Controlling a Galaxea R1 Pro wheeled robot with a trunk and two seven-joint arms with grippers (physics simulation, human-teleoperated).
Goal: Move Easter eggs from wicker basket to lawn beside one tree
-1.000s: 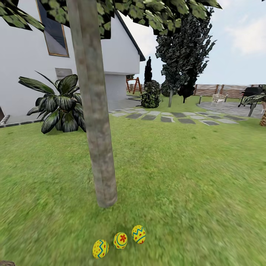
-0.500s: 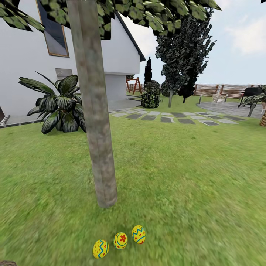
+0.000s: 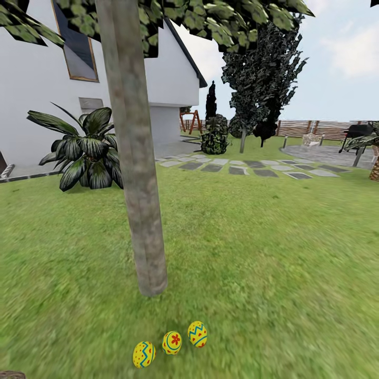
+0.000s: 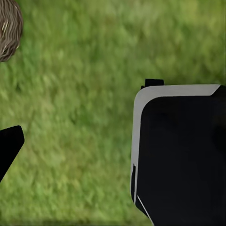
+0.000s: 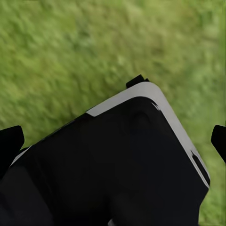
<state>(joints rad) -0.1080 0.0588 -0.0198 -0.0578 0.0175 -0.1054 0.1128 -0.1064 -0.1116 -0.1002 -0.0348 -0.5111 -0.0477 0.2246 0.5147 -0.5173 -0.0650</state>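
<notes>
Three yellow Easter eggs lie in a short row on the lawn (image 3: 273, 252) just in front of the tree (image 3: 137, 173): one with red dots (image 3: 143, 354), one with a red flower (image 3: 171, 342), one with blue zigzags (image 3: 197, 333). None of them touches the trunk. A rim of the wicker basket (image 4: 7, 28) shows in the left wrist view, and a brown sliver of it (image 3: 10, 375) sits at the head view's lower left corner. My left gripper (image 4: 113, 146) and right gripper (image 5: 113, 141) hang over grass, fingers wide apart, holding nothing.
A broad-leaved bush (image 3: 84, 152) grows left of the trunk by the white house (image 3: 31, 68). Grey paving stones (image 3: 252, 168), dark cone-shaped trees (image 3: 263, 79), a slat fence (image 3: 316, 129) and a grill (image 3: 360, 134) lie far behind. My black-and-white base (image 5: 108, 169) shows under both wrists.
</notes>
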